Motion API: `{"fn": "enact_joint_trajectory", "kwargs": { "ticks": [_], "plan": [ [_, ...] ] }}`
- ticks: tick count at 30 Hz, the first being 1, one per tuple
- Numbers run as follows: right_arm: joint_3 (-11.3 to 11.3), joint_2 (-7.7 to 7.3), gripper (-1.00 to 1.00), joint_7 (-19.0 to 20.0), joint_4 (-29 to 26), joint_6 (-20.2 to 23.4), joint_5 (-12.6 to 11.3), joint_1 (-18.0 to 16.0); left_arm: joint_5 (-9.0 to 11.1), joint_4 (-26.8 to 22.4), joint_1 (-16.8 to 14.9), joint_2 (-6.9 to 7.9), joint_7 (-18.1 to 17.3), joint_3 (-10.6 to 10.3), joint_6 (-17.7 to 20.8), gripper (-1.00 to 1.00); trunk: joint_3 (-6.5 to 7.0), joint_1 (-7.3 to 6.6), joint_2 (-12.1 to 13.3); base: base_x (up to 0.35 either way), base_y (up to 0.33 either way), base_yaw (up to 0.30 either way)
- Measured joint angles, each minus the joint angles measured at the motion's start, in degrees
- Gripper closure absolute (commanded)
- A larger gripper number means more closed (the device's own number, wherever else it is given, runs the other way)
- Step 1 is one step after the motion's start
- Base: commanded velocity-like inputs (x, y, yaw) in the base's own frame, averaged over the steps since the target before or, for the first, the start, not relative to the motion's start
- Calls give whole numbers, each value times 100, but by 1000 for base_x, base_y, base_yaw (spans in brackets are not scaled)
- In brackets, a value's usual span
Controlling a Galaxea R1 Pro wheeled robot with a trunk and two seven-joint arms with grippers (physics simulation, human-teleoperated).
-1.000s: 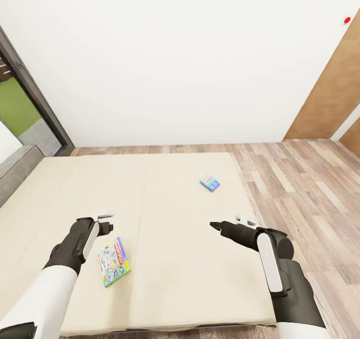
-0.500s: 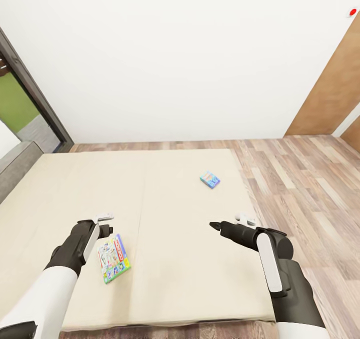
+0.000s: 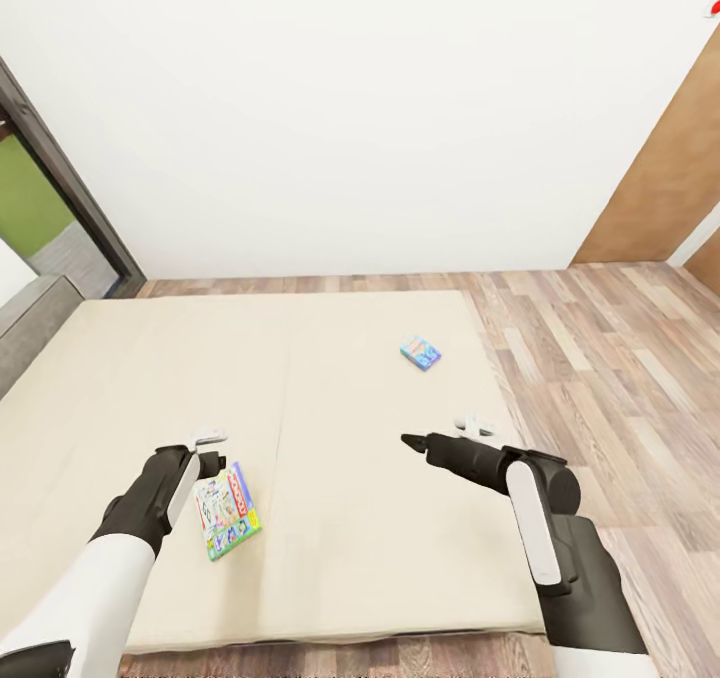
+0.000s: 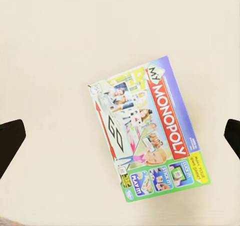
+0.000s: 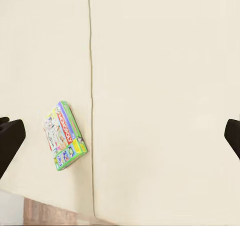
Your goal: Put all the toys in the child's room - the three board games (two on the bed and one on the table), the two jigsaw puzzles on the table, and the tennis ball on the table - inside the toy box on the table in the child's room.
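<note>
Two board games lie on the bed's bare beige mattress. The larger, a white Monopoly box with a green edge, lies flat near the bed's near edge. My left gripper hovers just above it, open, and the box shows between its wide-apart fingers. The small blue box lies farther off, toward the mattress's right side. My right gripper is open over bare mattress between the two boxes, and its camera takes in the Monopoly box off to one side. Nothing is held.
Wood-plank floor runs along the bed's right side and behind it. A white wall stands at the back, with a dark-framed window at left and a brown wooden panel at right. The grey headboard lies at far left.
The whole head view has shifted a little, so the camera moved. My right gripper has reached slightly farther left over the mattress. The left gripper and both boxes stay where they were.
</note>
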Motion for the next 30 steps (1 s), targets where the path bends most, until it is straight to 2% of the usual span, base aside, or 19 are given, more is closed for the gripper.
{"fn": "enact_joint_trajectory", "kwargs": {
  "ticks": [3,8,30],
  "plan": [
    [44,-6,-100,374,-21,-4,10,-1,0,17,0,1,-5,2,-45,-100,-28,0,0,0,0,0],
    [63,-49,-100,723,-24,-12,19,-1,8,28,0,5,-7,-3,-130,-100,-76,0,0,0,0,0],
    [108,-58,-100,783,-36,-12,20,-2,12,30,0,-6,-17,-3,-158,-100,-283,0,0,0,0,0]
  ]
}}
